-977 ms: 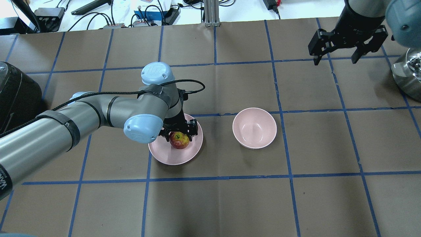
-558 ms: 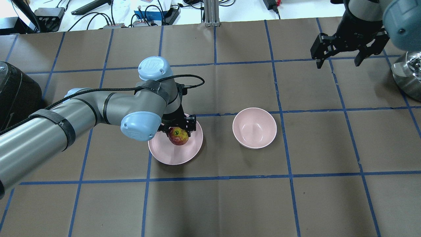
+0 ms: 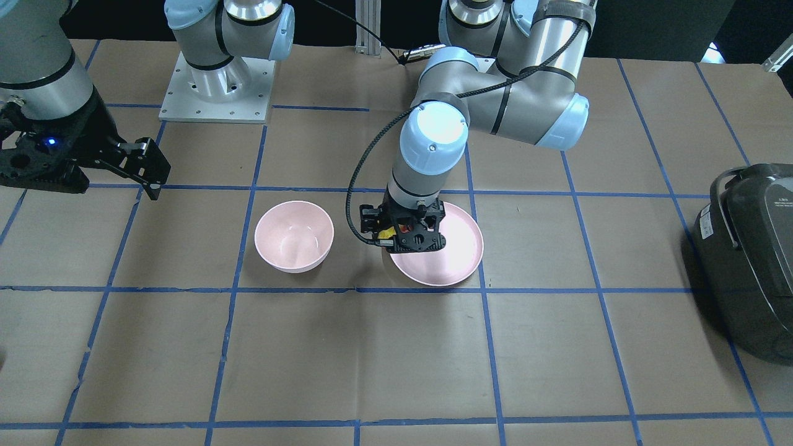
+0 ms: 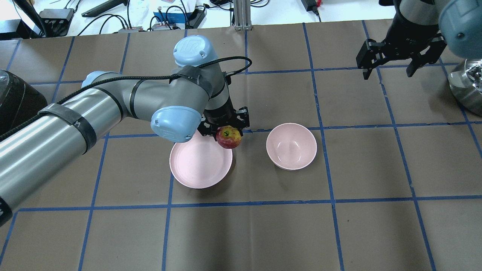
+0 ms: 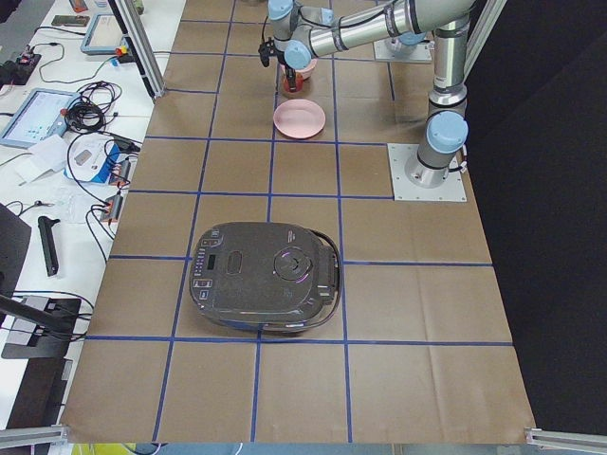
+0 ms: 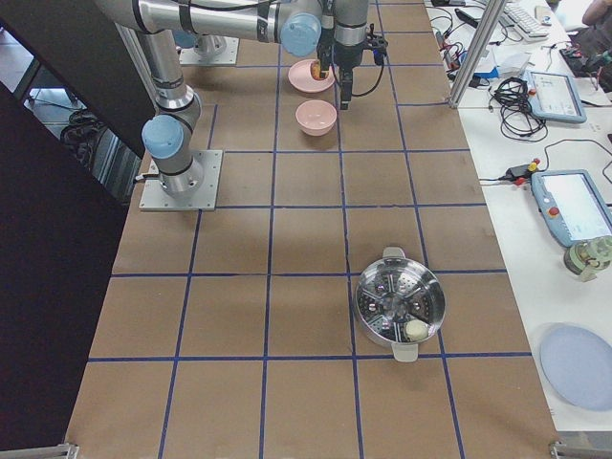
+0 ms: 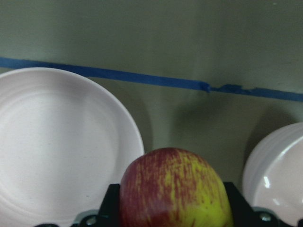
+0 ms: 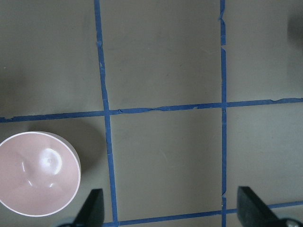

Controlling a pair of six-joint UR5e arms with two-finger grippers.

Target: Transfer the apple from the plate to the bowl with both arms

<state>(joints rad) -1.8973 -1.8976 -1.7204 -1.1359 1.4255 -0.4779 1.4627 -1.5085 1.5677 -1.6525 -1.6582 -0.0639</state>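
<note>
Overhead, the left gripper [image 4: 227, 132] clamps the apple [image 4: 228, 138], raised near the bowl [image 4: 272, 150] above the rim of the plate [image 4: 196, 167]. Right gripper [image 4: 388, 71], well apart from the bowl, gapes wide, holding nothing. Brown paper [image 4: 241, 237], gridded with blue tape [image 4: 248, 203], spreads under the bowl; a cable-strewn bench [image 4: 275, 13] lies beyond it.

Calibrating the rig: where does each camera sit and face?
Front-facing: across table, facing robot; left gripper beside flat pale pink plate.
Overhead: behind robot, looking down; left arm, right arm, small red apple.
Exterior left: table's end, past dark rice cooker; left arm nearer.
Exterior right: opposite end, past steel steamer pot; right arm nearer.
Left wrist: downward; gripped apple, plate.
Right wrist: downward; open right gripper, deep pale pink bowl.
Shared: both wrist views show bowl.
</note>
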